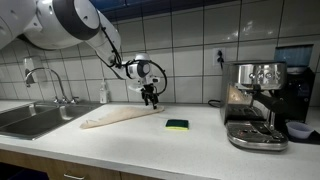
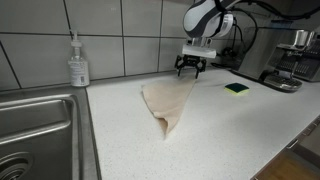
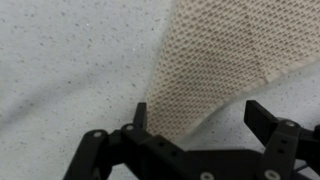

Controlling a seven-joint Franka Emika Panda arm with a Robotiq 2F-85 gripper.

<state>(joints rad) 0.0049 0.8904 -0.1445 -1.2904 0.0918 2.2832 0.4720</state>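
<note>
Just above the cloth, fingers apart

Gripper (image 1: 150, 98) hangs mid-frame in both exterior views, fingers spread wide, nothing held. Beige cloth (image 1: 115, 118) lies flat on the white counter (image 1: 200, 140), one corner just below the fingers. In the wrist view it fills the upper right. Green sponge (image 1: 177, 125) sits right of centre, apart. Soap bottle (image 2: 78, 62) stands upper left.
</note>
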